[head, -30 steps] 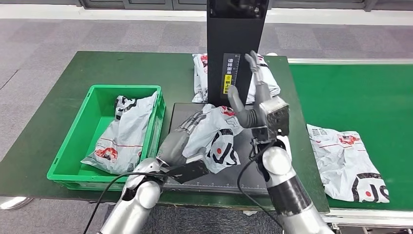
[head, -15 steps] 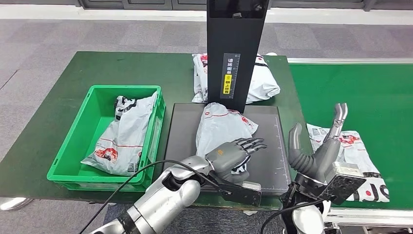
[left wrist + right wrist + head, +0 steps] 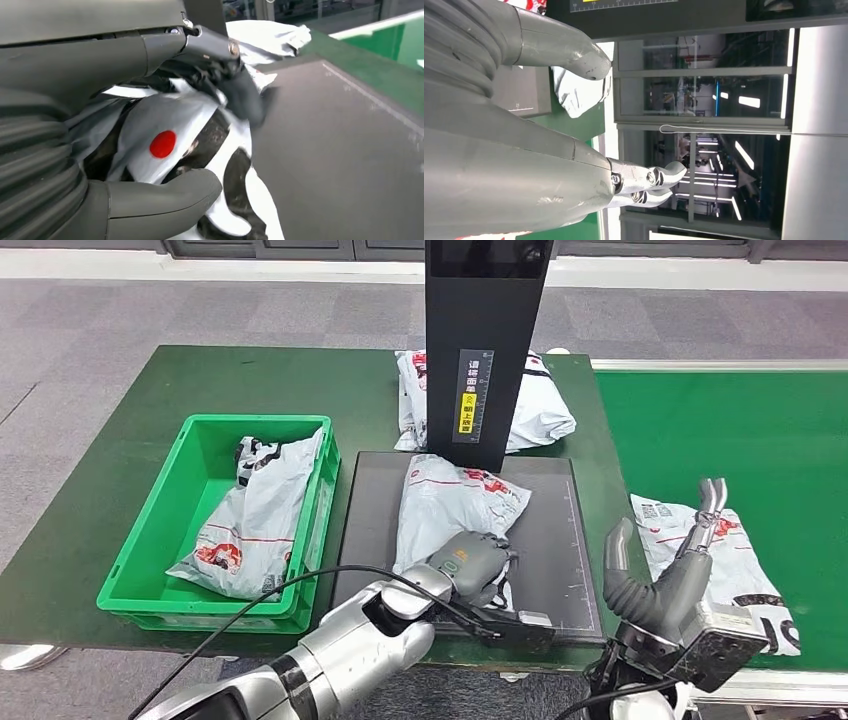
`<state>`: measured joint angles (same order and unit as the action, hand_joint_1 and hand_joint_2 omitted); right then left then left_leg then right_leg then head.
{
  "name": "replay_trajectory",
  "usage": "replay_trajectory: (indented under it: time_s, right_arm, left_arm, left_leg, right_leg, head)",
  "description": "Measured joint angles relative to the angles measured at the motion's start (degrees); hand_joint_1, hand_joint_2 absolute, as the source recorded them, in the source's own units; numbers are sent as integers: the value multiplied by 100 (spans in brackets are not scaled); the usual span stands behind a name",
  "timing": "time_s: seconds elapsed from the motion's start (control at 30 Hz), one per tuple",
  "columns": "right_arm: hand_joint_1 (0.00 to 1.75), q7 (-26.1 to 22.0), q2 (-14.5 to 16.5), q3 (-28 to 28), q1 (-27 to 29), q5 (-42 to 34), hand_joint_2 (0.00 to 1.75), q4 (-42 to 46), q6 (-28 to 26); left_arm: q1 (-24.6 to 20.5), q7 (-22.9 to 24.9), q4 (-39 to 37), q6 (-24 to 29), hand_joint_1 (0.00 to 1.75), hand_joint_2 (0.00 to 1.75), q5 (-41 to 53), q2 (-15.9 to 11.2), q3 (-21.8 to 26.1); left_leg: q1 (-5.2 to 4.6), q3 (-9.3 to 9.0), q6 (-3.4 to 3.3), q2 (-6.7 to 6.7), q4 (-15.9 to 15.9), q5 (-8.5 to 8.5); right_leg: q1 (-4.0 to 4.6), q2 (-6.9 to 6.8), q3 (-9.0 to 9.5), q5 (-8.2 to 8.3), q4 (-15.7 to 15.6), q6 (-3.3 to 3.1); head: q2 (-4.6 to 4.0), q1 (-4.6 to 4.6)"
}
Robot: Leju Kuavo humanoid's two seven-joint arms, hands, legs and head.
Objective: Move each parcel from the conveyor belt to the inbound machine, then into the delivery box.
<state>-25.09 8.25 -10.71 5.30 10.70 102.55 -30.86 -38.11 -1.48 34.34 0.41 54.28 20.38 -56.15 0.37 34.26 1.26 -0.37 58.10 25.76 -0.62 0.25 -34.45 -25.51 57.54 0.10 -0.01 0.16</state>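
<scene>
Parcel [image 3: 452, 508] sits on the dark scan plate [image 3: 548, 570] of the inbound machine [image 3: 486, 340], right below the black upright post, label side up I think, which is presumably why it lies flat there: so the scanner overhead can read it. My left hand [image 3: 474, 568] is down on the near end of that parcel; the left wrist view shows the thumb [image 3: 165, 202] under a fold of the white-and-black film and the dark fingers [image 3: 240, 95] curled over the top, so I call it gripping the parcel, a pinch on the loose bag edge rather than a full wrap. Makes sense, soft poly mailer, easiest to grab by a crease. Right hand [image 3: 668, 570] hangs near-right, off the plate, fingers apart and pointing up, holding nothing; it hovers near a second parcel [image 3: 715, 570] lying on the green conveyor belt [image 3: 760, 430], not touching it as far as I can tell. Green delivery box [image 3: 150, 530] is on the left of the plate, on the green table [image 3: 90, 470], already with one bagged parcel [image 3: 250, 515] leaning inside. Another bag [image 3: 540, 410] lies far side, behind the post. Judgement: scan step is in hand for this one, next it goes left into the box; risk is the slick film slipping out of the pinch or the bag dragging on the box wall. Right hand looks staged for the belt parcel.
</scene>
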Motion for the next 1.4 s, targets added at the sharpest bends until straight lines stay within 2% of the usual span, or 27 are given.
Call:
replay_trajectory:
  time_s: [0.27,0.4,0.73,0.9,1.07,1.2,1.4]
  right_arm:
    - [0,-5,1,38,72,-13,175,62,15]
    - [0,-90,1,46,73,-121,175,62,117]
    - [0,-220,34,52,36,-338,175,62,452]
    - [0,-233,101,58,-65,-351,175,62,602]
    - [0,-220,126,67,-83,-316,175,62,650]
    - [0,-175,344,231,-115,-89,175,62,864]
    - [0,-255,380,314,-24,-130,175,62,815]
  left_arm:
    - [-125,47,-302,21,175,175,-38,31,-305]
    - [-200,343,-501,124,175,175,-16,33,-460]
    - [-494,1599,-1291,1383,175,175,1086,-76,-596]
    - [-595,1793,-1360,1903,175,175,1591,-213,-548]
    - [-611,1823,-1332,2131,175,175,1762,-256,-476]
    - [-611,1586,-437,2874,175,175,3250,-608,879]
    - [-585,1396,546,3005,175,175,3275,-929,1965]
  left_leg:
    - [0,-1,0,0,0,0]
    - [0,-1,0,0,0,-1]
    - [1,-2,0,1,0,-6]
    - [1,-1,0,0,0,-8]
    - [0,-1,0,0,0,-8]
    - [0,0,0,1,0,-8]
    - [1,0,1,0,-1,-8]
  right_leg:
    - [0,0,2,0,0,0]
    - [0,0,3,1,0,0]
    - [1,1,3,2,3,-1]
    - [1,0,3,2,5,-1]
    - [0,0,3,2,5,-1]
    - [0,1,2,2,5,-1]
    - [2,1,1,2,5,-1]
  head:
    - [-1,0]
    - [0,-1]
    - [-1,0]
    - [1,-1]
    - [0,-1]
    - [0,-1]
    - [0,-1]
